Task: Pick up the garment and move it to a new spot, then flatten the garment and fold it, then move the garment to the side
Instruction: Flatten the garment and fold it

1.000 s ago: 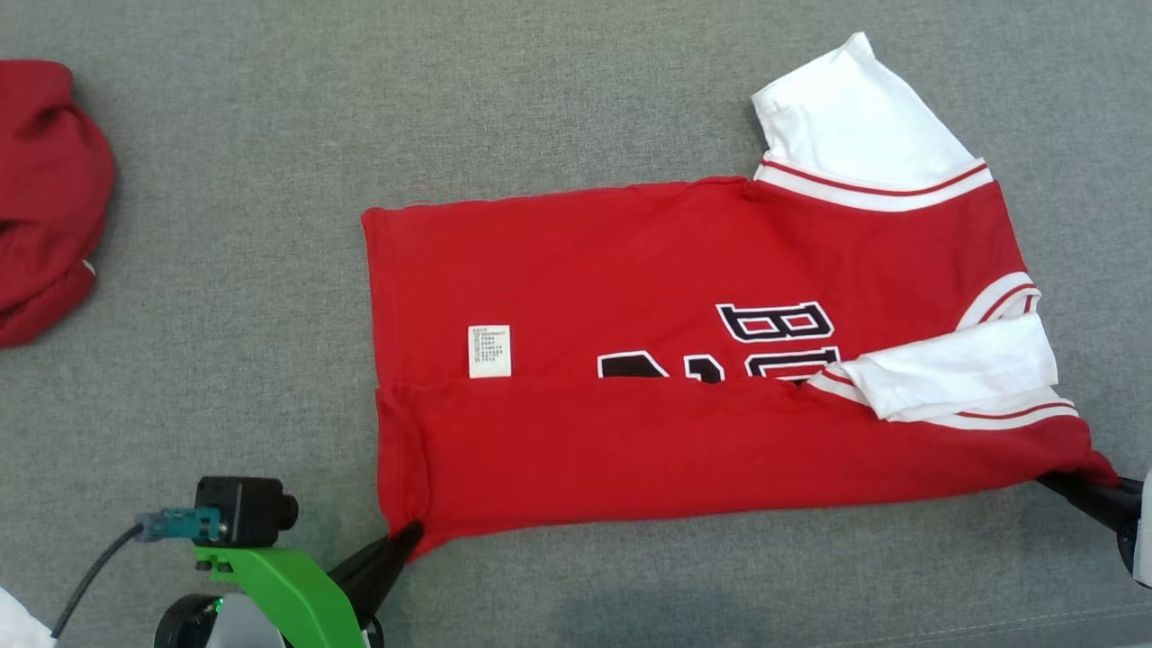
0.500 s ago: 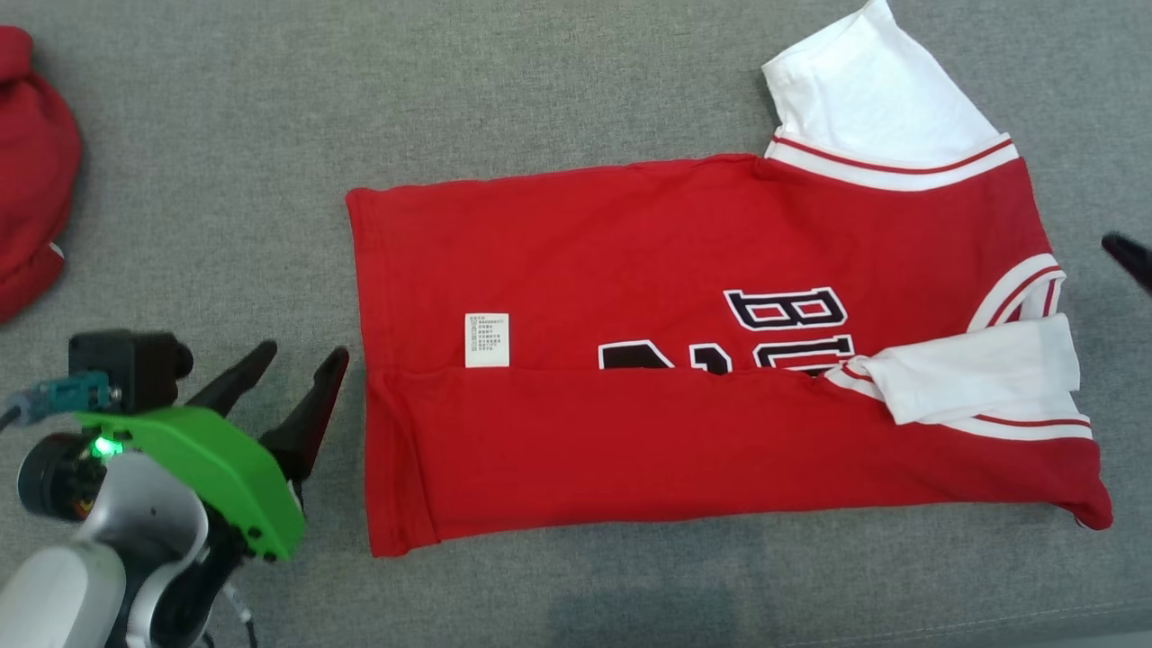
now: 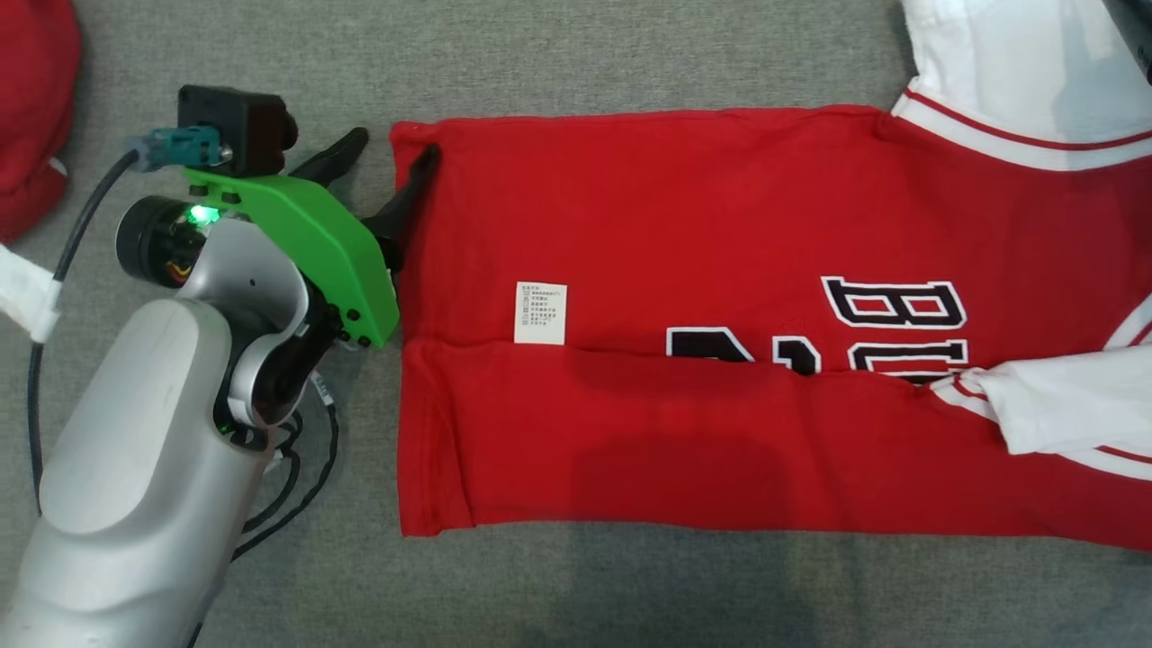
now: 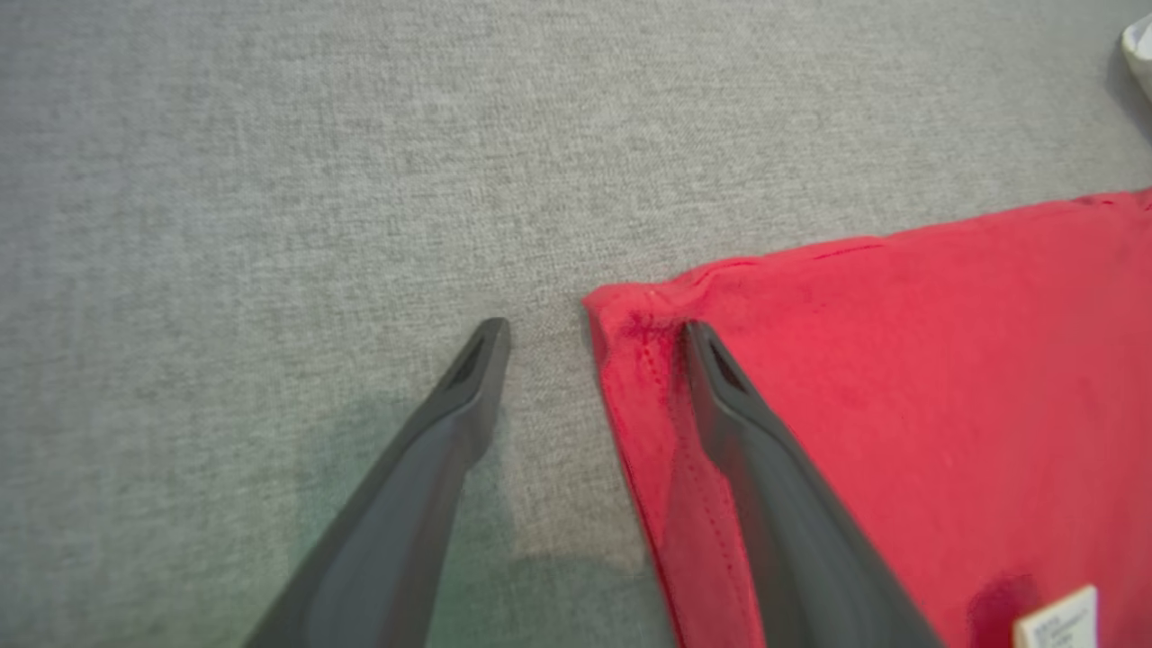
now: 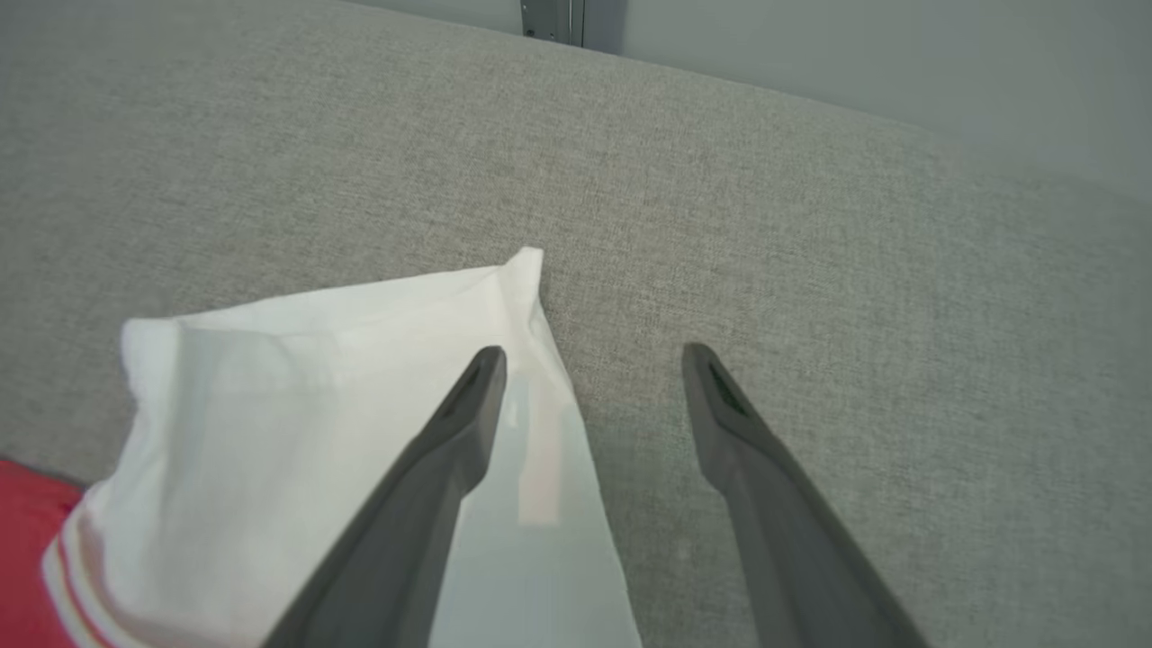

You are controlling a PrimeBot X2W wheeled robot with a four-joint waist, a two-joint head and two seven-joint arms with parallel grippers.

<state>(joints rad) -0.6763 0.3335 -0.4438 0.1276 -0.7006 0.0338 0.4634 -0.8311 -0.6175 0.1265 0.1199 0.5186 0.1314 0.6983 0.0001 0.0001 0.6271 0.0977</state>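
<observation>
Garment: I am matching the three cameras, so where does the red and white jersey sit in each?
Head view: the garment spreads from centre to right edge.
Left wrist view: its red hem corner fills the right side, the left gripper straddling its edge.
Right wrist view: its white sleeve lies lower left, beneath one finger of the right gripper.
Shared landmark: the grey fabric surface.

red jersey (image 3: pixel 684 216) flat on grey fabric (image 3: pixel 540 54), near edge folded over, left pincer (image 3: pixel 393 148) spread astride its corner
</observation>
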